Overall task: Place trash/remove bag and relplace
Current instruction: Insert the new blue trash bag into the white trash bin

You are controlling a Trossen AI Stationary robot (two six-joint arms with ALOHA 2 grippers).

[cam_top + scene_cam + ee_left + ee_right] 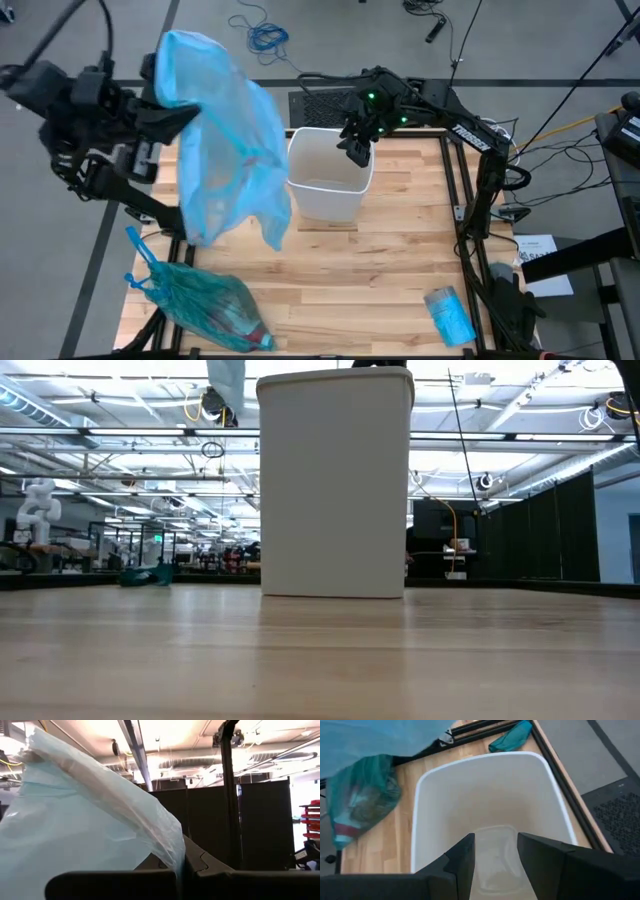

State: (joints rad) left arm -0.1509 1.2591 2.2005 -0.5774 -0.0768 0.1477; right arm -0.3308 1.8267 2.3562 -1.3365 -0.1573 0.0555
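Overhead, the left gripper (pixel 190 112) is mostly hidden behind the pale blue bag (pixel 225 150) it holds aloft; its fingers are closed on the bag's gathered top, and in its own wrist view the film fills roughly the left half. In the low view the white bin (pixel 335 485) blocks the middle of the table and its top edge cuts off whatever hangs above.

The trash sits inside a tied green bag (pixel 205 305) at about seven o'clock on the table, well apart from both grippers; a red-and-white label shows through the plastic, the rest is hard to make out.

The right gripper (pixel 357 148) hangs over the bin's rim at roughly two o'clock of the bin, jaws partly apart and holding nothing. The bin itself looks bare inside. A blue roll (pixel 449 314) lies at five o'clock near the table's edge.
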